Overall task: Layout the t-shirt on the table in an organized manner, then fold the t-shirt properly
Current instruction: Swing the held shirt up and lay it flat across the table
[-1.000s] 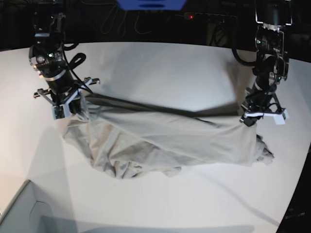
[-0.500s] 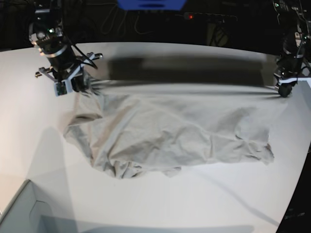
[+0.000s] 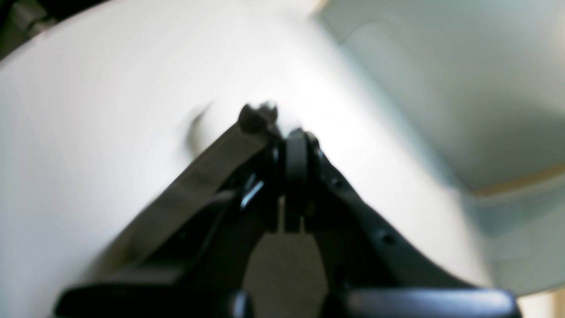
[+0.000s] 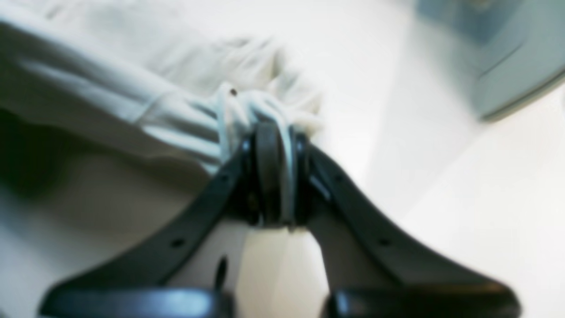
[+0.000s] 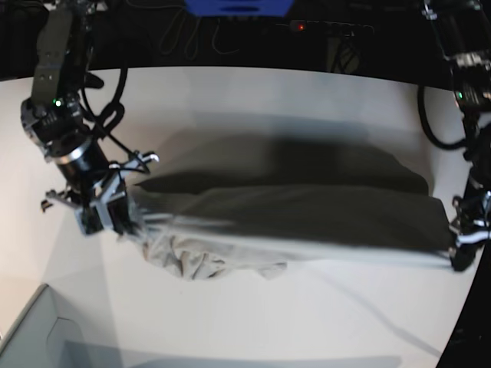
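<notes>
Grey-beige soft cotton t-shirt (image 5: pixel 291 218): stretched wide between both grippers above the middle of the table, upper span lifted and in shadow, lower near-left folds bunched and resting on the surface.

Matte white curved-edge table (image 5: pixel 253 322): broad, bare around the garment, dark shadow cast on the far side of the cloth.

Right gripper (image 4: pixel 273 132), black, two-fingered: at the scene's left end of the shirt, clenched on a gathered bunch of pale fabric, pleats fanning out past the fingertips; seen in the base view as well (image 5: pixel 115 218).

Left gripper (image 3: pixel 282 137), black, two-fingered: at the scene's right edge, fingers pressed together; a narrow taut strip of fabric running up along the left finger to the tips, view heavily blurred. In the base view (image 5: pixel 460 257), at the right corner of the stretched cloth, grasping that corner.

Pale grey box corner (image 5: pixel 31 330): near left of the table, apart from the shirt.

Blue panel (image 5: pixel 238 6): far edge, centre, against a dark background.
</notes>
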You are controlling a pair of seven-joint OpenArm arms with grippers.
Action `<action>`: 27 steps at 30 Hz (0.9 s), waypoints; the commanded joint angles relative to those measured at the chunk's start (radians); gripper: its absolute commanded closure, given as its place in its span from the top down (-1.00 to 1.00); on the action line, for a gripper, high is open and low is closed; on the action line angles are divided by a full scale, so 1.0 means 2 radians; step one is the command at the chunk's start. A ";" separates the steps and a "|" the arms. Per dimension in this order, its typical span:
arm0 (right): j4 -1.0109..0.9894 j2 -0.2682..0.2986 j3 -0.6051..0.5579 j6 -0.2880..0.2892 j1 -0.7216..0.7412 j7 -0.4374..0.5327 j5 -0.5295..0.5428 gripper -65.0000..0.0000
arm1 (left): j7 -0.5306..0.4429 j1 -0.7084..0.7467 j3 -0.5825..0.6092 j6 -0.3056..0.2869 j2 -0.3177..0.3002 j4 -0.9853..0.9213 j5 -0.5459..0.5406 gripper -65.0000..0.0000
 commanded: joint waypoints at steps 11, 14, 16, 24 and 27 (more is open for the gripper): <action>-0.202 0.019 0.001 0.006 0.365 -0.022 0.001 -1.00 | 0.014 -0.405 0.190 0.001 -0.028 -0.267 0.002 -0.99; -0.260 0.033 -0.002 0.006 0.453 -0.021 0.001 -1.00 | 0.002 -0.496 0.222 0.001 -0.023 -0.326 0.002 -0.99; -0.297 0.041 -0.003 0.006 0.512 -0.016 0.001 -1.00 | -0.024 -0.543 0.244 0.000 -0.011 -0.359 0.002 -0.99; -0.428 0.078 -0.004 0.006 0.698 0.038 0.001 -1.00 | -0.088 -0.622 0.303 0.000 0.006 -0.414 0.002 -0.99; -0.452 0.083 -0.009 0.006 0.708 0.058 0.001 -1.00 | -0.094 -0.622 0.302 0.000 0.007 -0.408 0.002 -0.99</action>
